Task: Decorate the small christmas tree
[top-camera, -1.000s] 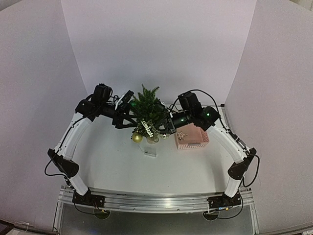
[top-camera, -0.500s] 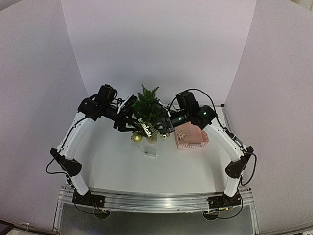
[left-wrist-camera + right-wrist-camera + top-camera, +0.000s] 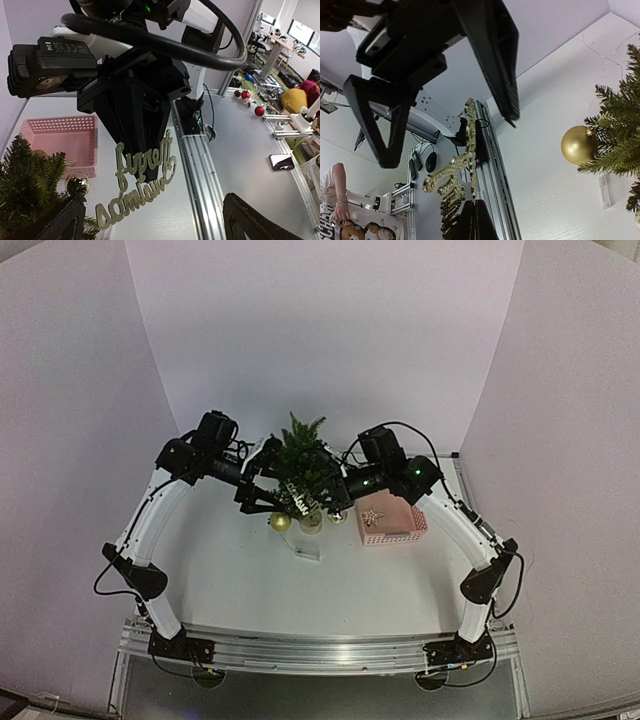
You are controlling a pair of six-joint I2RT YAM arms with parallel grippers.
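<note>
**Tree:** the tree (image 3: 300, 452) stands upright at the far middle of the table (image 3: 250, 585), between the two arms.

**Tools**
- The right gripper (image 3: 148, 170) is clamped on a gold glitter script sign (image 3: 131, 202). It holds the sign just off the tree's near side, and the sign is not on a branch.
- The left gripper (image 3: 152, 212) stands spread wide with nothing between its fingers. It is at the tree's left, facing the sign.

**On the tree so far**
- A gold ball (image 3: 577, 145) sits at a low branch tip on the tree's near-left side, with its cap against the needles. It looks hung, but I cannot confirm the hook.
- A second, smaller ball (image 3: 80, 185) shows low among the branches. How it is attached is unclear.

**Not yet placed**
- The sign is in the right gripper's grip.
- A star (image 3: 374, 516) lies in the pink basket (image 3: 415, 527), just right of the tree. The rest of the basket's contents are too small to read.

**Judgement:** the task is roughly midway. The balls appear done and the sign is being presented to the branches. The star is presumably meant for the tree top, which is bare. The open left gripper looks placed to receive or steady the sign.
</note>
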